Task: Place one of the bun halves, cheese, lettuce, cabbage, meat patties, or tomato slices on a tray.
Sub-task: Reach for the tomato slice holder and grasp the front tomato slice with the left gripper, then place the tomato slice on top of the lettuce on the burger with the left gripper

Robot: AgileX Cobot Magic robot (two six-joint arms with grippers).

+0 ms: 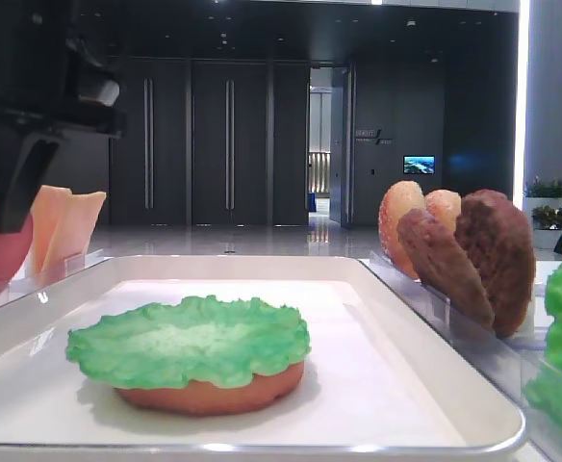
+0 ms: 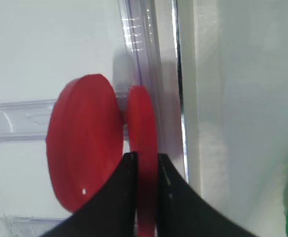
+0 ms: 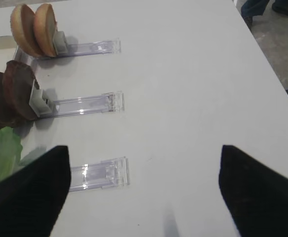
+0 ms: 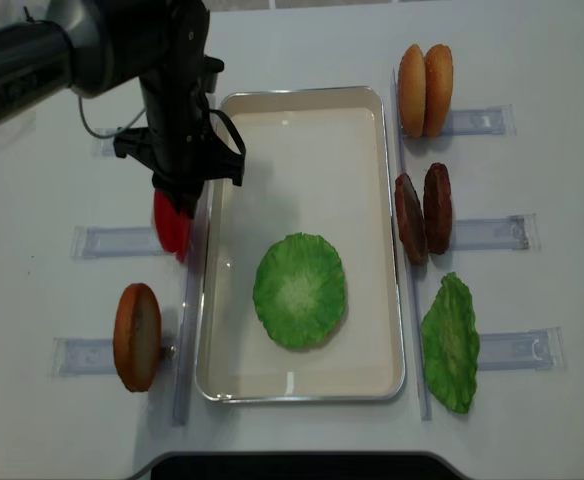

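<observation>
L claw (image 2: 146, 170) clamped on upright tomato slice (image 2: 143, 148) beside tray (image 4: 234, 100).

A white table (image 4: 302, 440) with a smooth matte top fills both downward views. Beyond it, in the exterior high view, stands a dark hall: a wall of tall black panels (image 1: 190, 144) with long vertical metal handles, and beside them an open doorway (image 1: 319, 144) leading into a brighter corridor. Small ceiling lights dot the black ceiling. The polished floor (image 1: 223, 239) reflects the light. On the dark wall to the right hangs a small lit screen (image 1: 419, 165). A bright vertical strip of light (image 1: 523, 96) runs down the far right, with potted plants (image 1: 546, 189) below it. A grey speckled floor (image 3: 277, 44) shows past the table's edge in the right wrist view.
</observation>
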